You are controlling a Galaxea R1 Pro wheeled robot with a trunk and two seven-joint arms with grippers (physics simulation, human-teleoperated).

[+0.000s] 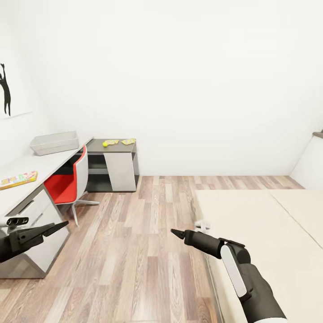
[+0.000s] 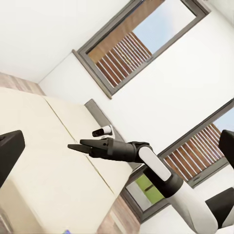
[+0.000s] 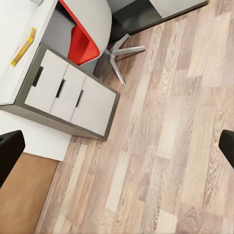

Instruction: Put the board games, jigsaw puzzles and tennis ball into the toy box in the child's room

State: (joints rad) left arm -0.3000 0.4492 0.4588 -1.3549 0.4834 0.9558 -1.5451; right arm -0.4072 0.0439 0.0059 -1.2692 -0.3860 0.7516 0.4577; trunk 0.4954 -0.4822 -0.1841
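Observation:
The light grey toy box (image 1: 54, 142) stands on the table (image 1: 45, 163) by the left wall. A yellow, red and green board game (image 1: 18, 179) lies on the table's near part, and it also shows as a thin strip (image 3: 24, 46) in the right wrist view. On the dark corner section sit the tennis ball (image 1: 105, 144) and two jigsaw puzzles (image 1: 112, 142) (image 1: 128, 141). My left gripper (image 1: 63, 224) hovers in front of the white drawers, open and empty. My right gripper (image 1: 176, 233) hangs over the floor by the bed (image 1: 260, 233), also open and empty.
A red chair (image 1: 67, 184) is tucked under the table between the drawers (image 3: 73, 97) and the corner section. Wood plank floor (image 1: 148, 251) runs between table and bed. Grey-framed windows (image 2: 131, 44) are behind the bed.

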